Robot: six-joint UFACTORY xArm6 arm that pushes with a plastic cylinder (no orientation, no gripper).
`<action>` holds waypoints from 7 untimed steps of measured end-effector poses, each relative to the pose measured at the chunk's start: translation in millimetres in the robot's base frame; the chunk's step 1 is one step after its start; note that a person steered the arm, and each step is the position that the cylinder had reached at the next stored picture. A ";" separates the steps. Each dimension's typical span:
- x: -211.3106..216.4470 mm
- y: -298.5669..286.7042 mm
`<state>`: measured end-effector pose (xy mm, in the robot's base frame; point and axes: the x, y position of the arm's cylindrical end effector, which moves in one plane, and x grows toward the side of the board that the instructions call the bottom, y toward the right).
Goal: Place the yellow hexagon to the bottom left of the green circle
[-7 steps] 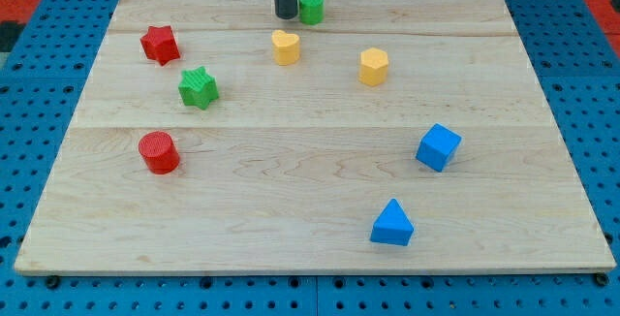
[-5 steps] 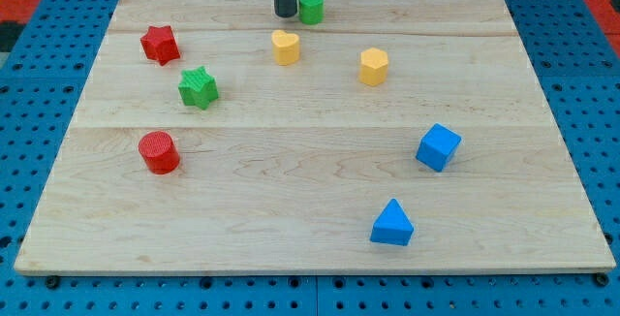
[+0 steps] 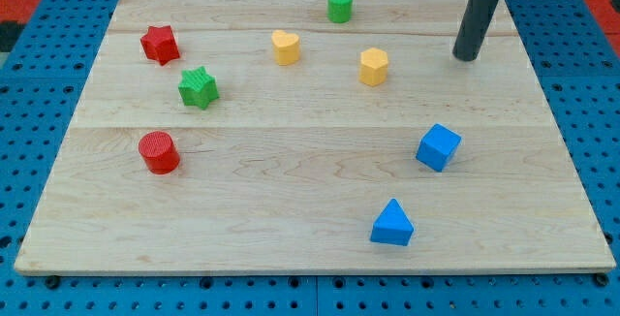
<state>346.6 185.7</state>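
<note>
No pincer on this rig, just my tip (image 3: 467,59), touching nothing, right of the yellow hexagon (image 3: 374,66). Hexagon sits below-right of the green circle (image 3: 339,5). I should stay behind its right face and push left, stopping short of the yellow heart (image 3: 285,47).

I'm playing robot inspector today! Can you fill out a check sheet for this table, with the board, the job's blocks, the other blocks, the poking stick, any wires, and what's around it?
Surface: wooden board, flat, pale.
Job's things: yellow hexagon lies below and right of the green circle, apart from it.
Clutter: yellow heart, red star, green star, red cylinder, blue cube, blue triangle.
Grippers: none; my tip rests right of the yellow hexagon, touching no block.
Cables: nothing seen.
Surroundings: blue pegboard.
</note>
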 end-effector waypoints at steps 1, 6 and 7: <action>26.6 -56.5; -50.5 -139.1; -30.8 -168.6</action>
<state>315.7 17.1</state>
